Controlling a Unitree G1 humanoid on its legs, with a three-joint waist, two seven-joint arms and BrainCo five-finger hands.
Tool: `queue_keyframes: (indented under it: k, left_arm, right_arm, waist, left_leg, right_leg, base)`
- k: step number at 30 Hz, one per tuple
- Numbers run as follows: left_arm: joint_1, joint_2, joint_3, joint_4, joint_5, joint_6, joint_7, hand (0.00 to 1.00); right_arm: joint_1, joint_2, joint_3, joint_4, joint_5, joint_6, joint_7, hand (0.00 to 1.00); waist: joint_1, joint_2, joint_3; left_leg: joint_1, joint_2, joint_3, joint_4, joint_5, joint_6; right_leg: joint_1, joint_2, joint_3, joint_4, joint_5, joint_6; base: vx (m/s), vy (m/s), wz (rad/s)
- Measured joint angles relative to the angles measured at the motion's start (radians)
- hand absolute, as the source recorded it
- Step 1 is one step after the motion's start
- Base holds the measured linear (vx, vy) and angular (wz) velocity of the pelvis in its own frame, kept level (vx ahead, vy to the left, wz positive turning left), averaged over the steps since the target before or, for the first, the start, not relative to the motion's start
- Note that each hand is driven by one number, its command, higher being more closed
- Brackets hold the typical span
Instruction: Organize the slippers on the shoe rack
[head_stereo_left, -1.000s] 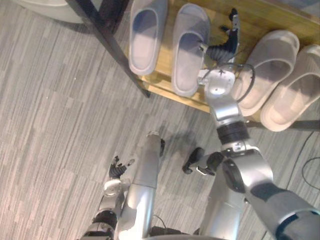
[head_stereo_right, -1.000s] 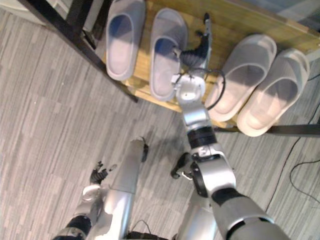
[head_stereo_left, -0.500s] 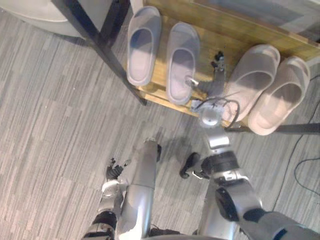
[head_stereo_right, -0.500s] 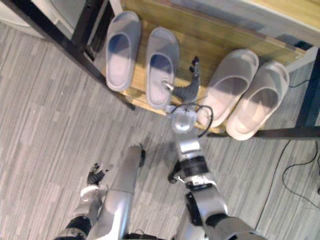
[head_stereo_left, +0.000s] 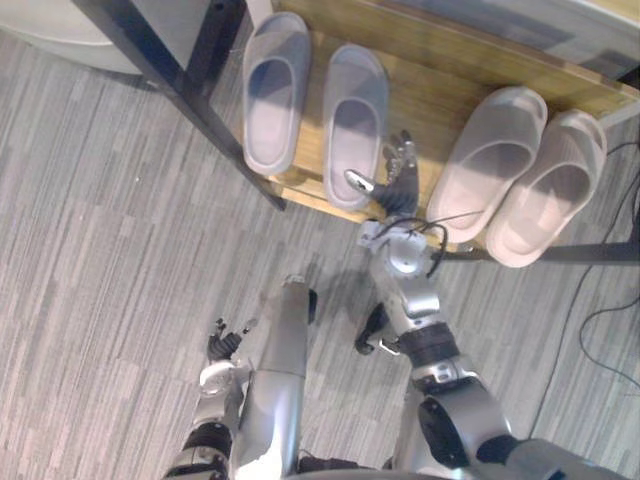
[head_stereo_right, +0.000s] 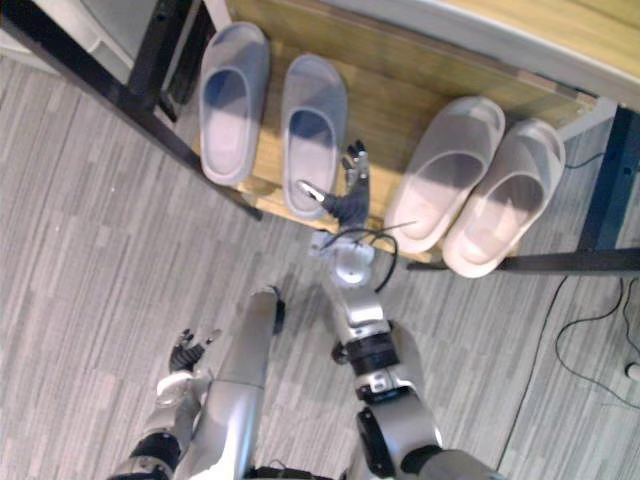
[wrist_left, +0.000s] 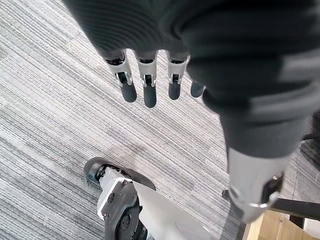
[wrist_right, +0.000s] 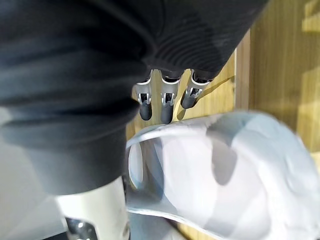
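Grey carpet floor (head_stereo_left: 100, 250) in fine streaks, all running the same way. At the far edge, low shoe rack (head_stereo_left: 430, 70) of light yellowish wood on a black metal frame (head_stereo_left: 170, 80). Left of it, part of a pale rounded object (head_stereo_left: 50, 20). Bright patches of light on the wood.

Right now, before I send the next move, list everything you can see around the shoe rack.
grey slippers: two, grey, side by side on the shelf's left part.
beige slippers: two, beige, side by side on the shelf's right part, angled.
shelf: one, light wood, under all four slippers.
rack frame: black metal, at the shelf's left end.
carpet: grey, striped, in front of the rack.
right hand: silver, dark-tipped, open, over the shelf between the two pairs.
left hand: open, low over the carpet.
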Motion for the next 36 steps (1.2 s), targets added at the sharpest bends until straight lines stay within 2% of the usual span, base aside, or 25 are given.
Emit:
queue_keyframes:
  k: [9,16,22,26,30,32,36]
  left_arm:
    - [-0.007,-0.002,-0.001,0.000,0.003,0.012,0.005,0.00]
    - [-0.011,-0.002,-0.001,0.006,0.002,0.012,0.018,0.00]
    - [-0.018,-0.005,0.001,0.010,0.000,0.012,0.018,0.00]
    - [-0.016,-0.013,0.027,0.009,-0.003,0.011,0.016,0.00]
    - [0.005,-0.007,0.050,0.006,-0.004,0.011,0.012,0.00]
    - [0.031,0.006,0.047,-0.004,-0.002,0.010,0.007,0.00]
    - [0.091,0.041,0.000,-0.010,0.005,0.010,-0.018,0.00]
  right_arm:
    - [-0.069,0.026,0.026,0.046,0.079,0.003,-0.007,0.00]
    - [-0.120,0.008,0.023,0.089,0.122,-0.001,-0.022,0.00]
    - [-0.103,-0.015,0.024,0.087,0.120,0.009,-0.005,0.00]
    - [0.015,-0.017,0.026,0.036,0.109,0.019,0.020,0.00]
    - [0.188,-0.022,0.034,-0.050,0.062,0.026,0.049,0.00]
    - [0.289,-0.048,0.066,-0.087,0.013,0.029,0.075,0.00]
    - [0.441,-0.086,0.119,-0.128,-0.089,0.032,0.141,0.00]
  waist:
    - [0.005,0.000,0.000]
    - [0.006,0.000,0.000]
    - [0.004,0.000,0.000]
    - [-0.001,-0.005,0.005]
    - [-0.020,-0.018,0.012]
    - [-0.030,-0.032,0.019]
    - [-0.059,-0.045,0.013]
  left_leg:
    - [-0.006,-0.011,-0.008,-0.002,0.000,0.000]
    - [-0.005,-0.013,-0.013,-0.005,0.001,-0.002]
    - [0.014,-0.012,-0.015,-0.009,0.002,-0.003]
    - [0.092,-0.003,-0.007,-0.048,0.004,0.001]
    - [0.206,0.011,0.007,-0.141,0.023,0.008]
    - [0.303,0.023,0.027,-0.234,0.045,0.011]
    - [0.505,0.037,0.071,-0.428,0.099,0.020]
  right_leg:
    - [0.002,-0.010,-0.008,0.000,-0.003,0.005]
    - [0.004,-0.012,-0.013,0.001,-0.004,0.007]
    - [0.024,-0.009,-0.013,-0.003,-0.004,0.007]
    - [0.102,-0.002,-0.019,-0.047,0.000,0.011]
    - [0.211,0.012,-0.029,-0.143,0.024,0.027]
    - [0.298,0.025,-0.033,-0.234,0.065,0.008]
    - [0.474,0.049,-0.034,-0.421,0.136,0.017]
  base:
    - [0.01,0.006,0.04]
    - [0.00,0.001,0.01]
    - [0.00,0.000,0.00]
    - [0.01,0.001,-0.03]
    - [0.05,0.000,-0.08]
    - [0.09,-0.004,-0.12]
    - [0.11,0.017,-0.15]
